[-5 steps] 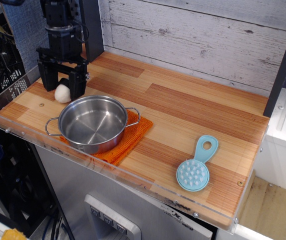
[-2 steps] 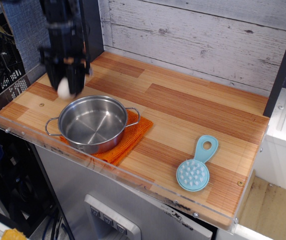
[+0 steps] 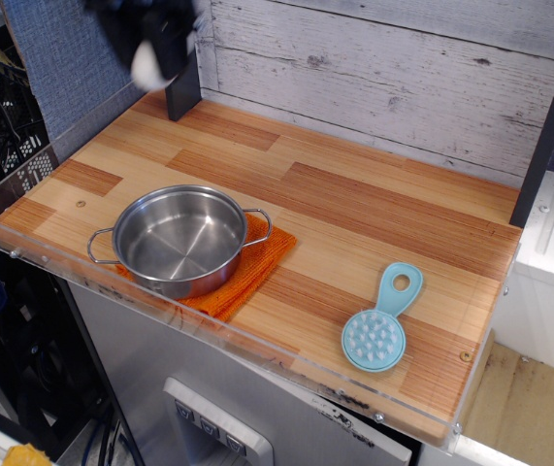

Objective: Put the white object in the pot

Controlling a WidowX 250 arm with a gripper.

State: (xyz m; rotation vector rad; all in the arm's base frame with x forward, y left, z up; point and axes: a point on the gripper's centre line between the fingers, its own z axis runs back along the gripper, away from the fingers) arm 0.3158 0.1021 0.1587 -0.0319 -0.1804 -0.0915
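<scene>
The white object (image 3: 147, 66) is held by the blurred gripper (image 3: 152, 39), raised above the table behind the pot (image 3: 179, 239).

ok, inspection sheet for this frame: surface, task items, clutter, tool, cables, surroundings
Surface: wooden tabletop with a clear acrylic rim; bare apart from the items below.
Task items: white object raised high at top left, blurred; pot upright, nothing in it, resting on an orange cloth.
Clutter: light blue brush near the front right, apart from the pot.
Tool: tool at the top edge, motion-blurred, apparently carrying the white object; jaw state unreadable.
Cables: nothing seen on the table.
Surroundings: whitewashed plank wall behind; dark equipment left of the table.
</scene>
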